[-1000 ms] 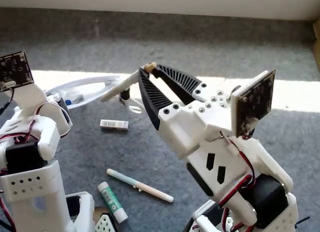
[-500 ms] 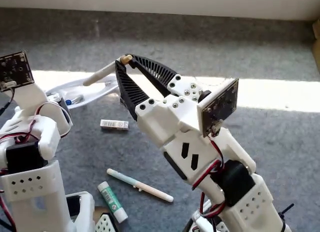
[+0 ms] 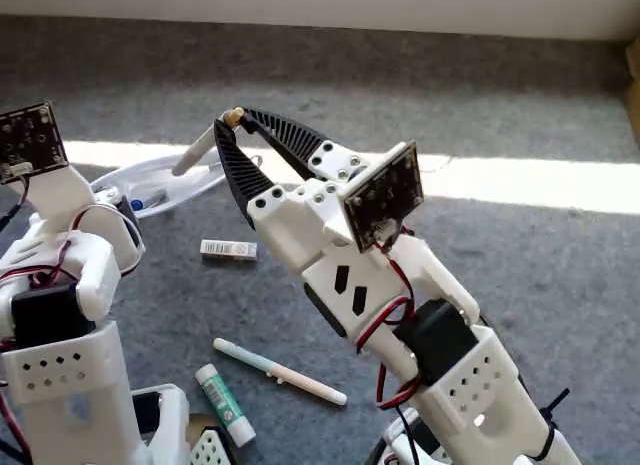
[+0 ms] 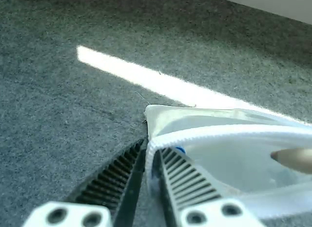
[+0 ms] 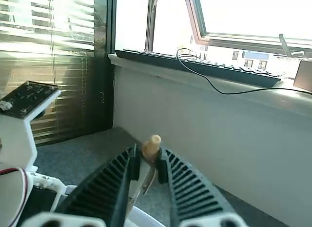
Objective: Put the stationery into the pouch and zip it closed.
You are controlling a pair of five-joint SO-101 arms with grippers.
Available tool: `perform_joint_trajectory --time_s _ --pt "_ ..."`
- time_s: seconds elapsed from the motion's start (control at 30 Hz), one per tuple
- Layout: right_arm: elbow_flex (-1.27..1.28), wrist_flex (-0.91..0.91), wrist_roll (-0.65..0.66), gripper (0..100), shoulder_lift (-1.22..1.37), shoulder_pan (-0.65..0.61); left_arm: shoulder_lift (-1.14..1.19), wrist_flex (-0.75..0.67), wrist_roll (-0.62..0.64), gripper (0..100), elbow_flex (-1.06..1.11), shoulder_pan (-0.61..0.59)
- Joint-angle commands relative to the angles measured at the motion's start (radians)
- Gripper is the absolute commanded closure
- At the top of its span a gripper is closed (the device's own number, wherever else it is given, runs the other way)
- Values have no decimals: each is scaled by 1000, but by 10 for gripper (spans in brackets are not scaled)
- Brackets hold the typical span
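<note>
Two pens [image 3: 195, 152] [image 3: 280, 372], one glue stick [image 3: 225, 405], one eraser [image 3: 228, 249], one pouch [image 3: 180, 185]

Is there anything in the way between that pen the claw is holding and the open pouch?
Nothing visible. The right claw grips the pen by its top end, and its lower tip slants down toward the mouth of the pouch, which the left claw pinches by the rim.

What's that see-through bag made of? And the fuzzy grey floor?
The pouch looks like soft clear plastic, since things show through its wall, with a white woven-looking edge. The floor looks like grey carpet, matte and fuzzy.
</note>
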Motion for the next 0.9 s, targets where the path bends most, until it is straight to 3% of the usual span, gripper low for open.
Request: perform_joint_trajectory --time_s 0.0,0.67,0.87 --pt "-5 -24 9 995 -1 -8 12 -21 9 993 -10 22" --pt "22 -25 101 995 173 -10 12 -20 9 993 -8 22" --pt "21 -24 95 900 176 -19 5 -26 9 993 12 22"
